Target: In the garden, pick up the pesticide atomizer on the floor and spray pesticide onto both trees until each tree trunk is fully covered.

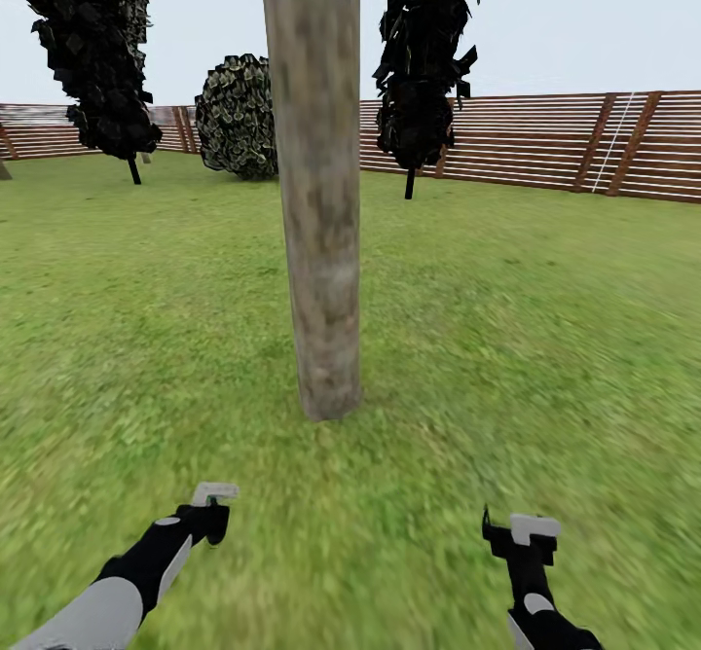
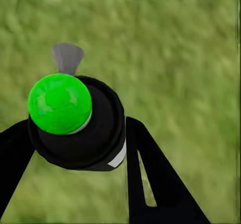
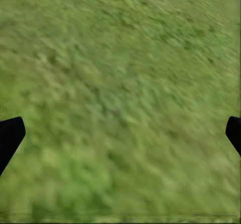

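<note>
A thick mottled grey-tan tree trunk (image 1: 321, 241) rises from the grass floor (image 1: 487, 358) straight ahead, a little beyond both arms. My left gripper (image 1: 207, 519) hangs low at the left, short of the trunk. In the left wrist view the left gripper (image 2: 80, 128) is shut on the pesticide atomizer (image 2: 75, 118), a black body with a bright green cap and a grey nozzle. My right gripper (image 1: 506, 538) hangs low at the right, and the right wrist view shows it (image 3: 120, 133) open over bare grass. No other pesticide is in view.
A brown slat fence (image 1: 545, 139) rings the far side of the lawn. Two dark leafy trees (image 1: 97, 47) (image 1: 424, 56) and a round bush (image 1: 239, 115) stand near it. Grass spreads on both sides of the trunk.
</note>
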{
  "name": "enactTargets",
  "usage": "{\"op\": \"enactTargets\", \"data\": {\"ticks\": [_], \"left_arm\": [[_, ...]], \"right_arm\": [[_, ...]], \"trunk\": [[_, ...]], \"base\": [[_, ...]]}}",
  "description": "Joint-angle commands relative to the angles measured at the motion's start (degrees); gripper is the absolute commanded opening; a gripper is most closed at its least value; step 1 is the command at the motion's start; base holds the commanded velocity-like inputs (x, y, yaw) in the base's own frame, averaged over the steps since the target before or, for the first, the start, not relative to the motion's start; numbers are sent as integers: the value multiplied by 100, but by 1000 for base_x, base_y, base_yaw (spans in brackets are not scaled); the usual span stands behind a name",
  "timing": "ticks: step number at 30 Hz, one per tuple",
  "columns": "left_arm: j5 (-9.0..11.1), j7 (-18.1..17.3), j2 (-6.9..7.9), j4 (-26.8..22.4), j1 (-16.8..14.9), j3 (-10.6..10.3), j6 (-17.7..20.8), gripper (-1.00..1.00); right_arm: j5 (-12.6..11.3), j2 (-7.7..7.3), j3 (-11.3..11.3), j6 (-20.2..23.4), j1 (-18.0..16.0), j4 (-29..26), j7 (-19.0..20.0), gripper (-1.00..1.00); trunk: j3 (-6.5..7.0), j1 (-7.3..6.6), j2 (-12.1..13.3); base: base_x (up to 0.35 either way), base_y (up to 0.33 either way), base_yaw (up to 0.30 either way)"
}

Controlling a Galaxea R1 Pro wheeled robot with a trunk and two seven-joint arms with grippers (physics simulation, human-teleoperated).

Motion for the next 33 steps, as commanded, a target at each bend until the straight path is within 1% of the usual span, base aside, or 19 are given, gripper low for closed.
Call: {"op": "enactTargets", "data": {"ticks": [1, 4, 10, 15, 19, 22, 29, 30, 33], "left_arm": [[-8, 0, -14, -36, 3, -1, 12, -100], [-13, 1, -55, -154, 18, -15, 44, -100], [-21, 29, -72, -189, 29, -12, 52, -100], [-22, 36, -65, -186, 50, -21, 52, -100], [-15, 24, -68, -184, 59, -30, 53, -100], [-16, -2, -76, -194, 30, -12, 45, -100], [-15, -23, -75, -194, 30, -10, 39, -100], [-15, -39, -137, -563, 46, -12, 143, -100], [-15, -42, -144, -563, 47, -12, 141, -100]], "right_arm": [[-14, -1, 3, 0, -1, 39, -1, 100], [-50, -11, 6, -2, -3, 178, 2, 100], [-49, -15, 13, -8, -3, 189, 5, 100], [-49, -15, 23, -9, -3, 190, 2, 100], [-49, -21, 17, -9, -4, 190, -4, 100], [-53, -62, 16, -9, -2, 224, -27, 100], [-63, -76, 16, -6, -1, 225, -37, 100], [-66, -77, 16, 0, 4, 234, -31, 100], [-66, -75, 16, 0, 4, 234, -29, 100]], "trunk": [[0, 0, 0], [0, 0, 0], [0, 0, 0], [0, 0, 0], [0, 0, 0], [0, 0, 0], [0, 0, 0], [0, 0, 0], [0, 0, 0]], "base": [[0, 0, 0], [85, 0, 0], [284, 0, -28], [332, -11, -239], [273, -138, -285], [7, -11, -23], [1, -1, -2], [-252, 48, 0], [-97, 16, 0]]}}
